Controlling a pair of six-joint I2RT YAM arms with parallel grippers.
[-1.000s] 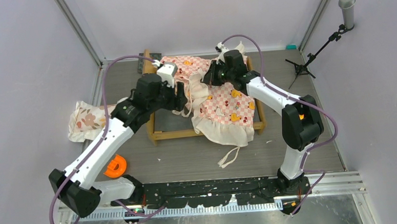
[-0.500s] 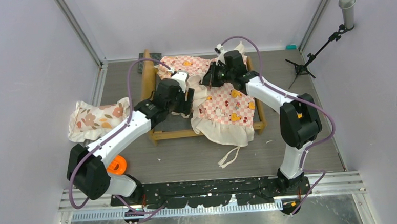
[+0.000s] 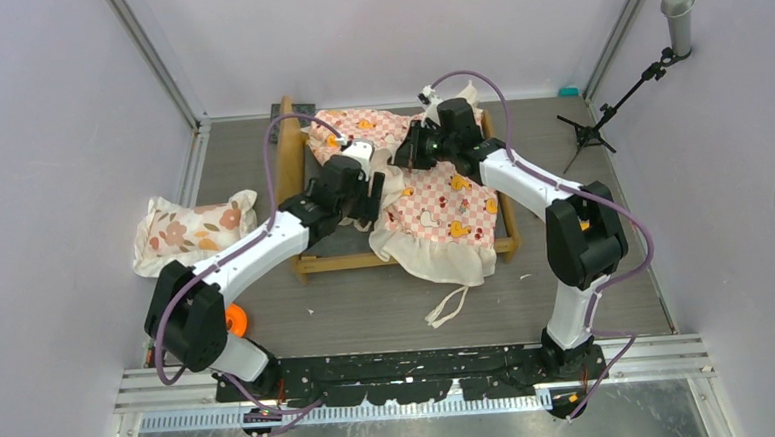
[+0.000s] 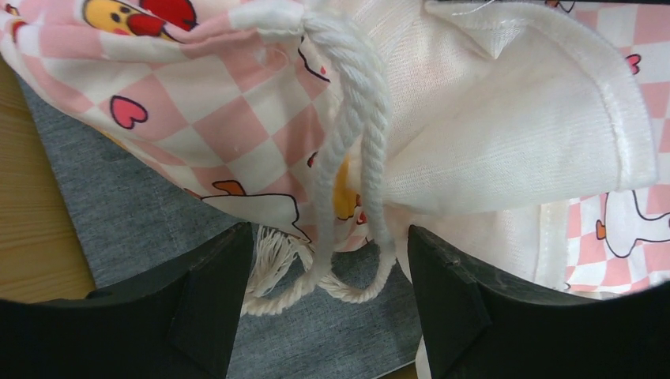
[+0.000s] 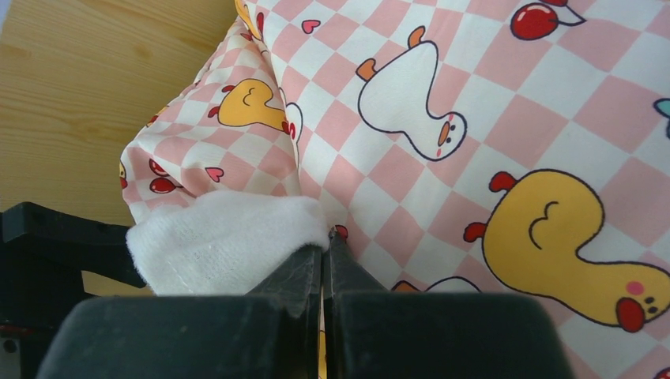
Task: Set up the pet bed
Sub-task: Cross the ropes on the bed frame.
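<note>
- One floral ruffled pillow (image 3: 186, 232), soft, left of the pet bed (image 3: 289, 154).
- One pet bed: tan wood frame, flat dark grey mattress (image 4: 134, 213), mid-table (image 3: 368, 300) on grey plank-grain top; lilac walls.
- One pink-checkered sheet (image 3: 441, 208), duck print, crumpled over the bed's right half.
- Two grippers above the bed: left gripper (image 4: 332, 268) spread wide, straddling one white twisted cord (image 4: 348, 158); right gripper (image 5: 324, 257) clenched on the sheet's white ruffle.

Sheet (image 3: 433, 201) hides most of pet bed (image 3: 347, 242).

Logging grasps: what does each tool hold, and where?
The right tool pinches the checkered sheet at its white ruffled edge; left tool is open, holding nothing.
</note>
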